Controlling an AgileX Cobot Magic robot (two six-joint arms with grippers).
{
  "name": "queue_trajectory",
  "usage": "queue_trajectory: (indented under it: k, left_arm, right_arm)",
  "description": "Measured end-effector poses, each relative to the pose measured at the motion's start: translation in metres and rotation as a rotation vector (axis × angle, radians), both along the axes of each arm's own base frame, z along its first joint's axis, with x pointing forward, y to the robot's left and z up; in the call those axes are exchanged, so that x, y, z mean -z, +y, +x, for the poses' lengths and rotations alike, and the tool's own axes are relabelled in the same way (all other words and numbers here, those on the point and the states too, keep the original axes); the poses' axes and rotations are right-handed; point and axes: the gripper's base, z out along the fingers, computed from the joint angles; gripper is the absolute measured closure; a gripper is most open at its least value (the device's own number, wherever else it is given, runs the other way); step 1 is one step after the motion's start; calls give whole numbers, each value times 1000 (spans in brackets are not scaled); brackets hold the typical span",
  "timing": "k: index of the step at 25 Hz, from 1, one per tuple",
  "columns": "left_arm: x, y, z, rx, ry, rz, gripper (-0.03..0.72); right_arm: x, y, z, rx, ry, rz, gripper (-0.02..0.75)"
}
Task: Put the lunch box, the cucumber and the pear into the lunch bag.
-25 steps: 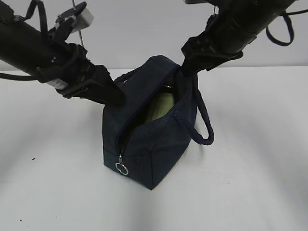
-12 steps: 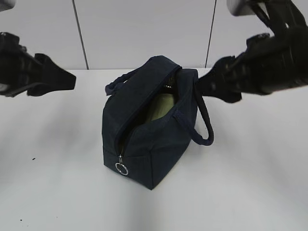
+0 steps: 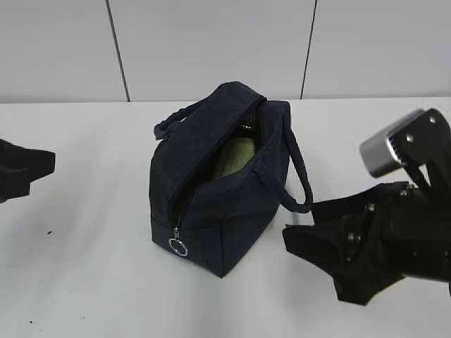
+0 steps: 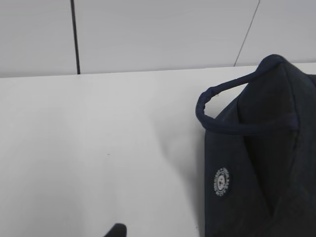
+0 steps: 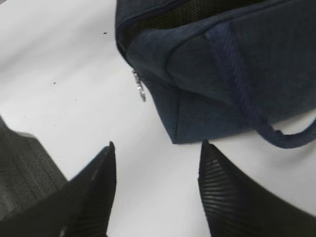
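The dark navy lunch bag (image 3: 218,211) stands open at the table's middle, handles (image 3: 296,176) hanging to the sides. Inside it I see the pale green lid of the lunch box (image 3: 236,156). The cucumber and the pear are hidden from every view. My left gripper (image 3: 25,172) is at the far left edge, well clear of the bag; its wrist view shows only one fingertip (image 4: 116,230), set far off centre, beside the bag's side (image 4: 256,163). My right gripper (image 3: 310,246) hovers low, front right of the bag, open and empty (image 5: 157,145), facing the bag's end (image 5: 212,94).
The zipper's metal ring pull (image 3: 178,246) hangs at the bag's near end and also shows in the right wrist view (image 5: 141,91). A round white badge (image 4: 221,181) is on the bag's side. The white table (image 3: 84,282) meets a panelled wall behind.
Both arms have pulled away from the bag's opening: the left out to the left edge, the right down to the front right. The bag has not moved.
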Motion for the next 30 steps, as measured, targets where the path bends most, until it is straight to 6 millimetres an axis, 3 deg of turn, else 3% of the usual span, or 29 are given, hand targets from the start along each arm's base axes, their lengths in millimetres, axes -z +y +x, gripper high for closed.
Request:
queue_trajectory:
  k: [11, 30]
  left_arm:
    - [9, 2, -5, -12, 24, -5, 379]
    - [8, 2, -5, -15, 22, -14, 379]
  right_arm:
    - [34, 19, 3, -185, 123, 13, 382]
    - [32, 23, 0, -231, 131, 52, 385]
